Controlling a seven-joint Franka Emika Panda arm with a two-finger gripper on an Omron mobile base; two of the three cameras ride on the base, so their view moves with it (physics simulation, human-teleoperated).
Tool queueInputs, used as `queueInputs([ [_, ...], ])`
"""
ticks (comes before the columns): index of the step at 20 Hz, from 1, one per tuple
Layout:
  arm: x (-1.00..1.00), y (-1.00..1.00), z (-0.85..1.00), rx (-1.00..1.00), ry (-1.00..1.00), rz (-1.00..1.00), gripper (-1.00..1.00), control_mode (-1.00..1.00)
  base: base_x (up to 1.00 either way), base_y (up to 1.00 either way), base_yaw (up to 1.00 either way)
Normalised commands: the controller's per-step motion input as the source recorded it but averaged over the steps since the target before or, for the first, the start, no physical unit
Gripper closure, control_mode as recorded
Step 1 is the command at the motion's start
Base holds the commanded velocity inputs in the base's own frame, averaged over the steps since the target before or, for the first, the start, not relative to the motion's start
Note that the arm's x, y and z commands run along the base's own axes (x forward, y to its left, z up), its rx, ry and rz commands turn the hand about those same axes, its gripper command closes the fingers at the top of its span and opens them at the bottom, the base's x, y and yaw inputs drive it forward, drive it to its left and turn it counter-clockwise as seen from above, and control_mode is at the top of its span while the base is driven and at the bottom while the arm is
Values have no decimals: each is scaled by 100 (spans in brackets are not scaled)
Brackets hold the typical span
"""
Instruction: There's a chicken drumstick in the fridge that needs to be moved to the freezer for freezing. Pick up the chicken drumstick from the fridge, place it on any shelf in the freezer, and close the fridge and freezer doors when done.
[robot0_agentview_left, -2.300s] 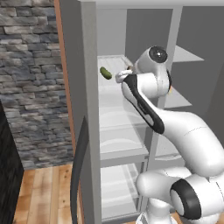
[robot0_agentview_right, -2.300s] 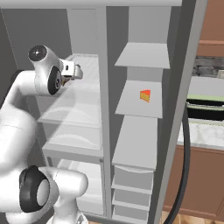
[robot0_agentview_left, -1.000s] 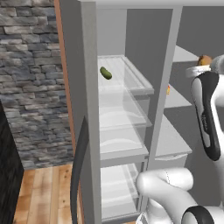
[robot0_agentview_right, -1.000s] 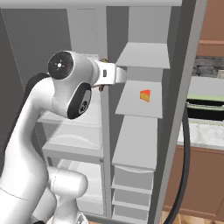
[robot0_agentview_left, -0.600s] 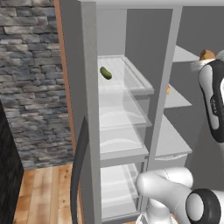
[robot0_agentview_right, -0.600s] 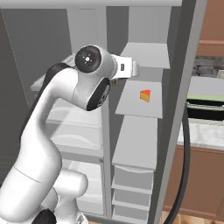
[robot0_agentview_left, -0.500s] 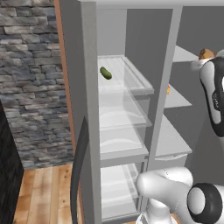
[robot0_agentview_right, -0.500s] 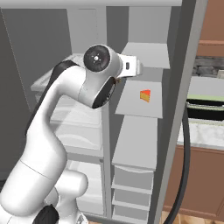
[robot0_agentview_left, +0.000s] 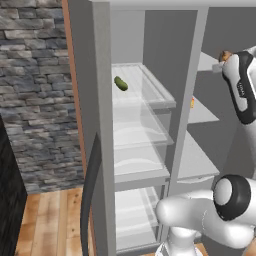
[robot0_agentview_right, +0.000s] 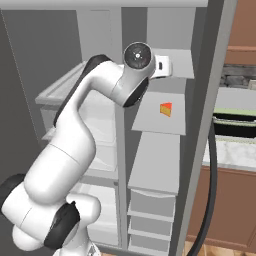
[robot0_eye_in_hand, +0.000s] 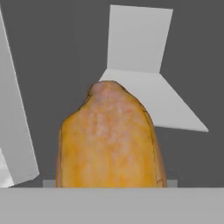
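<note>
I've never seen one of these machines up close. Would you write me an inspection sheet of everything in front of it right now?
Surface: freezer shelf, pale and bare, ahead of the claw.
Job's things: chicken drumstick sits in the claw, close before the hand camera; its tip shows by the wrist. Fridge door and freezer door both open.
Clutter: green pickle-like item on a fridge shelf; orange wedge on a lower freezer shelf.
Grippers: the claw's fingers are hidden behind the drumstick.
Cables: nothing seen.
Surroundings: stone wall, wood floor, marble counter.
</note>
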Motion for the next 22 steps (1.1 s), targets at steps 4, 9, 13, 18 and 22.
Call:
queueInputs([
  [4, 63, -17, 0, 0, 4, 0, 100, -100, 0, 0, 0],
  [9, 55, -34, 0, 1, 3, 0, 100, -100, 0, 0, 0],
  [13, 59, -24, 0, 0, 2, 0, 100, -100, 0, 0, 0],
  [18, 53, -24, 0, 0, 1, 0, 100, -100, 0, 0, 0],
  [22, 35, -38, -1, 1, 0, 1, 100, -100, 0, 0, 0],
])
